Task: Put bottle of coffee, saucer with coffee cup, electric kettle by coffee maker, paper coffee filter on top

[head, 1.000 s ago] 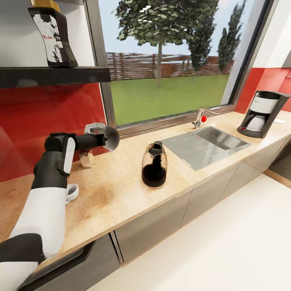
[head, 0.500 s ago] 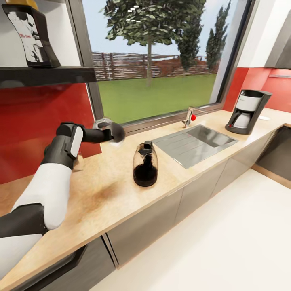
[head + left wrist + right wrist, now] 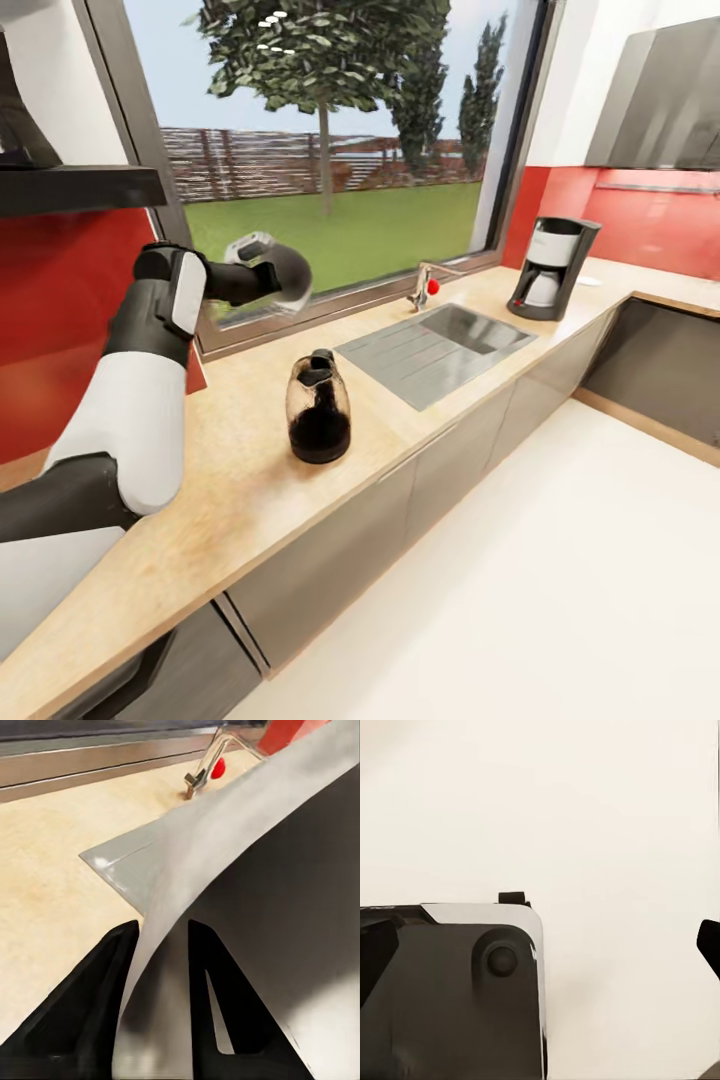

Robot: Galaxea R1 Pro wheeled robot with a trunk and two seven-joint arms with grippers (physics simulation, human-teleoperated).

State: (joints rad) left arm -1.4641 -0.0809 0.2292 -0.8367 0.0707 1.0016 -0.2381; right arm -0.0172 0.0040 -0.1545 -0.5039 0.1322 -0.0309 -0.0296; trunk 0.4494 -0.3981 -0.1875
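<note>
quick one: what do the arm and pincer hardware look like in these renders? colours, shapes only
Left arm: smooth white shell segments alternating with black joint sections, and a white panel on the black forearm. No cables or markings visible. Left pincer: two matte black, flat wedge-shaped fingers tapering toward their tips. In the right wrist view, a dark grey rounded body panel with a round black knob.

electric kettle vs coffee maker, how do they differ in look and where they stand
The electric kettle is rounded, dark-tinted see-through glass; the coffee maker is a tall, boxy dark grey machine with a white upper front. The kettle stands left of the sink, near the counter's front edge; the coffee maker stands right of the sink, by the red wall. The kettle looks larger, being closer to the camera. Both stand upright on the kitchen countertop.
</note>
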